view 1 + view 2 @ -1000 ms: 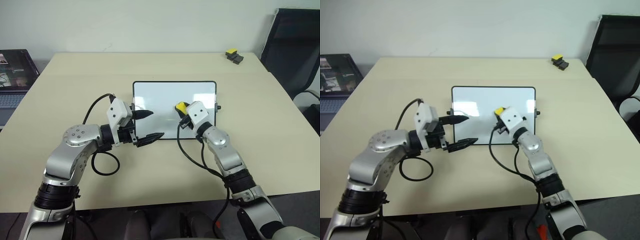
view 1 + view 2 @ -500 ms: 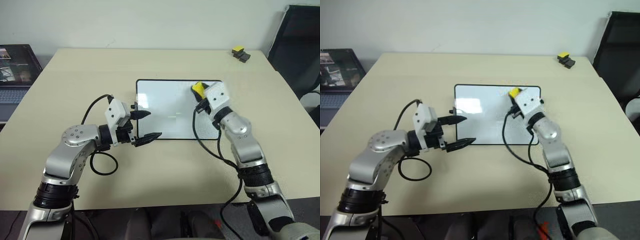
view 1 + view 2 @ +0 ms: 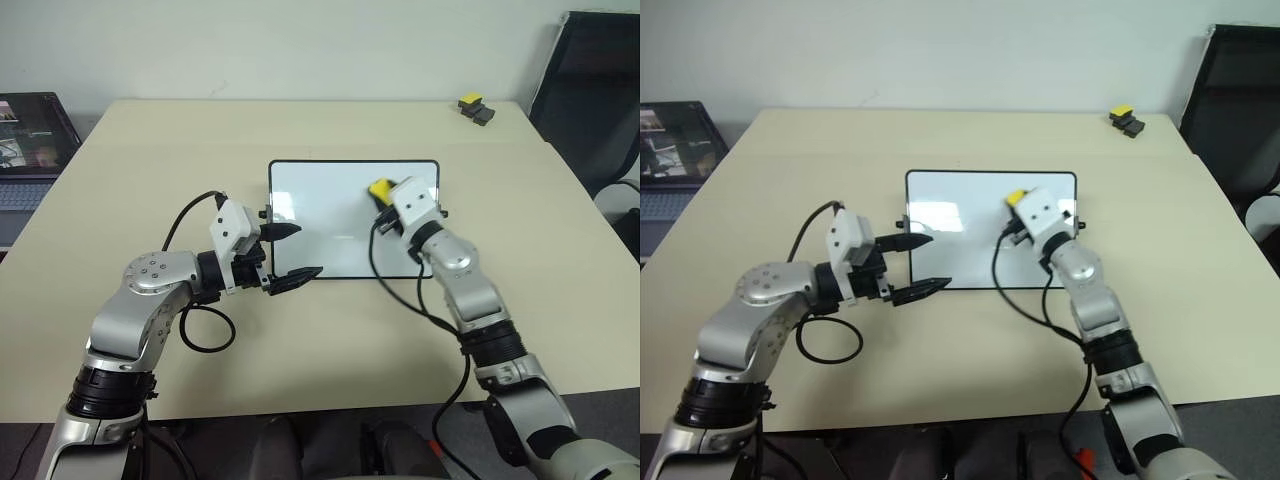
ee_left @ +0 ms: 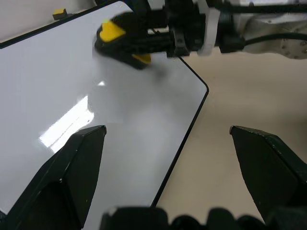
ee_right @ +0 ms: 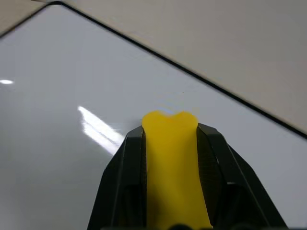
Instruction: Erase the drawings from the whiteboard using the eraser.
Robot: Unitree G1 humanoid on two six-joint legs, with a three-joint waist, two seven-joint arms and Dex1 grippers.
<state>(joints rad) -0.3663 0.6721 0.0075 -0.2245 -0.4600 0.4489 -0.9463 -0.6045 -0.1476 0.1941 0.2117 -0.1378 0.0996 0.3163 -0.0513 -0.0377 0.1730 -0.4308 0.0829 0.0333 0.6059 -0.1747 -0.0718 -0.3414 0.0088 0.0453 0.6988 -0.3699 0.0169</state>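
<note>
Nearest the robot's edge of the pale beige surface [image 3: 330, 340], the left claw [image 3: 290, 252] hangs released, its two black fingers spread wide at the near left corner of the small rectangular whiteboard with a thin black frame and rounded corners [image 3: 330, 225]. One finger reaches over the board's left edge; the other lies just off its near edge. Farther in, over the board's far right part, the right claw [image 3: 383, 194] is clenched on the small bright yellow oblong eraser [image 3: 379, 188], with the yellow tip poking out between the black fingers just above the white face. Beyond the board, near the surface's far right corner, sits a yellow-topped black blocky object [image 3: 471, 108].
</note>
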